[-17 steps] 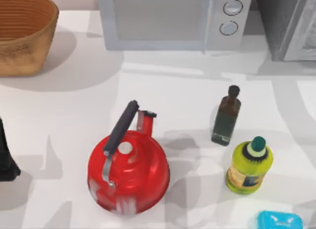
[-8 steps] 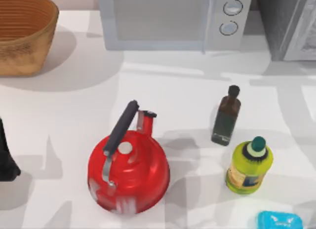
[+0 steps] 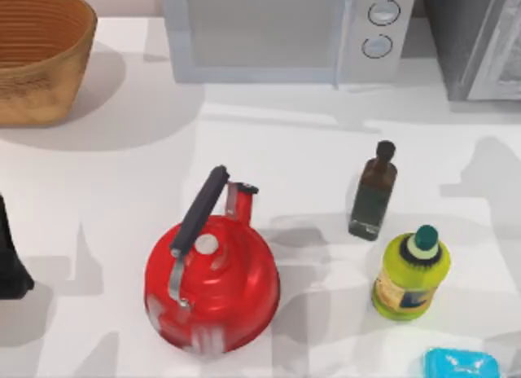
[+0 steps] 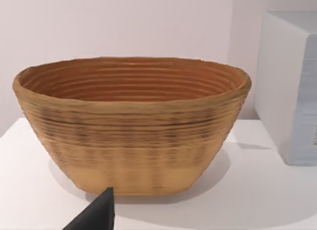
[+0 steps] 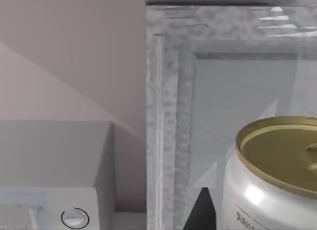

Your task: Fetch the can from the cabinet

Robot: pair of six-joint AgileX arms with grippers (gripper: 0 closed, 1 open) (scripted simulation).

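Can (image 5: 270, 178) outside cabinet (image 5: 168, 116), held in right gripper (image 5: 200, 210)

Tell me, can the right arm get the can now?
It already has it. In the right wrist view the can is held in the right gripper, in front of the cabinet.

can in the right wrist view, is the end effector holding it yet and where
Yes. The can is held by the right end effector, in front of the cabinet. The left arm sits parked at the table's left edge.

White can (image 5: 270, 185) with a gold top is held upright in front of the grey cabinet (image 5: 168, 116).
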